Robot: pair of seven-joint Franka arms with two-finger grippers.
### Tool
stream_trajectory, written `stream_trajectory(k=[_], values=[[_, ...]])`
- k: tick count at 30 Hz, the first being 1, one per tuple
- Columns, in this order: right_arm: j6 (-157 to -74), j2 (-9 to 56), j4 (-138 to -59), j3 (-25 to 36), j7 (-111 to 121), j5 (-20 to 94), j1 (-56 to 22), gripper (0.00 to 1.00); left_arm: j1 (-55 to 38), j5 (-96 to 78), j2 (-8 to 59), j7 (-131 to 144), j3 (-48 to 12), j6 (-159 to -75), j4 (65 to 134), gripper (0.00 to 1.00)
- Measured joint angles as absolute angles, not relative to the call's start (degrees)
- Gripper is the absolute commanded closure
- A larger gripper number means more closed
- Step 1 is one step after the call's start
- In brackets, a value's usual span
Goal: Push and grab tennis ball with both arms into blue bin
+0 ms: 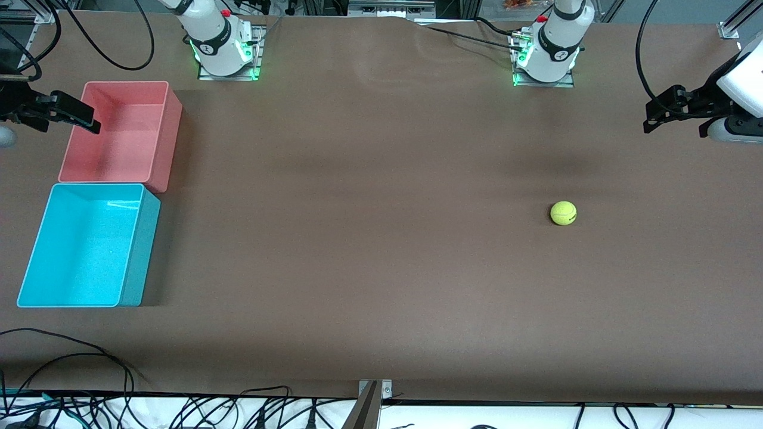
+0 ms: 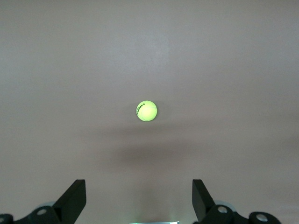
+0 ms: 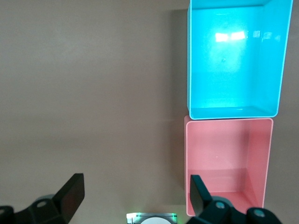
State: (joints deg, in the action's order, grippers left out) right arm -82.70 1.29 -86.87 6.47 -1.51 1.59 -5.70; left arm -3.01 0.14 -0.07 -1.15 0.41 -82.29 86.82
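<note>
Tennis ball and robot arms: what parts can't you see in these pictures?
- Tennis ball: its dark mark is too small to read in the front or left wrist view.
- Left pincer: its arm is cut off by the front view's edge.
- Right pincer: its arm is cut off likewise.

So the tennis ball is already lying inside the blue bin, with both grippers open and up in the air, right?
Not quite. The front view shows the tennis ball on the bare table toward the left arm's end; the blue bin holds nothing. The left gripper and right gripper are open.
</note>
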Motion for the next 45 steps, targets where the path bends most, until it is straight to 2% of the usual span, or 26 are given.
stream_trajectory(k=[45], values=[[-82.8, 3.9, -86.8, 6.1, -3.3, 1.6, -7.0, 0.00, -3.0, 0.1, -0.1, 1.9, 0.1, -82.9, 87.3, 0.00]])
